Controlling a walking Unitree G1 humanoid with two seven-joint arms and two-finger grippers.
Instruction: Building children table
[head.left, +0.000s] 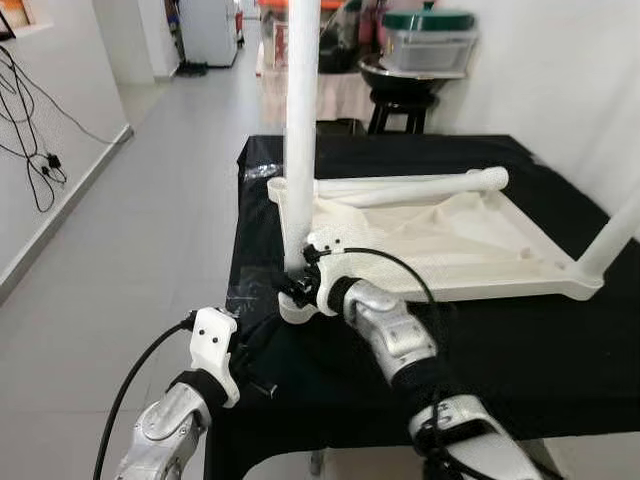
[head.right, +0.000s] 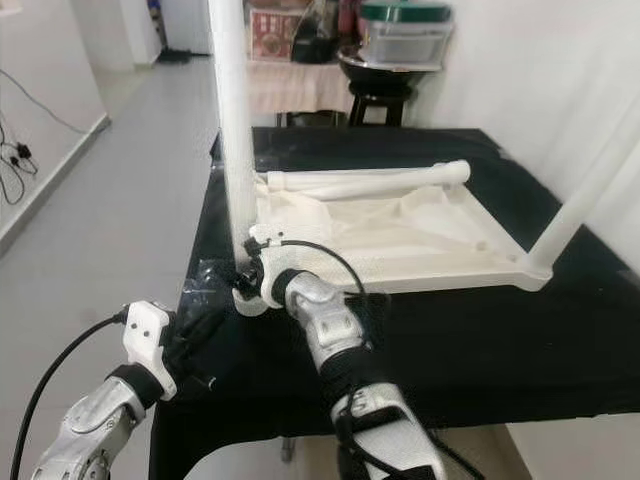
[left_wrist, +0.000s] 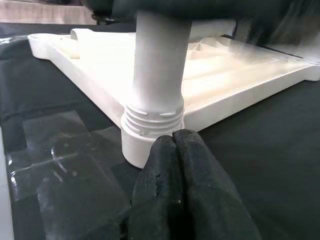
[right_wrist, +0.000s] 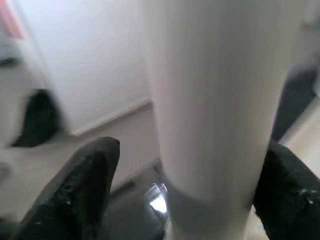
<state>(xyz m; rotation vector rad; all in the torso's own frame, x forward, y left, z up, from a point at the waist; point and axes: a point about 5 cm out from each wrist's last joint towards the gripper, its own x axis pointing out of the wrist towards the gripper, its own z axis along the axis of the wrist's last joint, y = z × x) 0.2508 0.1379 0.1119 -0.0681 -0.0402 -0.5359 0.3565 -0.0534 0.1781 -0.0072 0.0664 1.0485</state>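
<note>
A white plastic table top (head.left: 470, 291) lies upside down on a black-covered table (head.left: 560, 340). One white leg (head.left: 300, 120) stands upright in its near-left corner socket (left_wrist: 137, 142), with screw threads showing at the base. My right gripper (head.left: 294, 282) is open, its fingers (right_wrist: 80, 190) straddling this leg low down, with a gap on one side. Just in front of the socket, my left gripper (left_wrist: 175, 145) hovers shut and empty above the cloth. Another leg (head.left: 612, 240) stands at the right corner. A third leg (head.left: 420, 187) lies across the far side.
Clear plastic film (left_wrist: 65, 165) lies on the cloth by the socket. The table's left edge (head.left: 235, 250) drops to grey floor. A black stool (head.left: 403, 100) with a bowl and lidded container stands behind. Cables (head.left: 40, 150) hang on the left wall.
</note>
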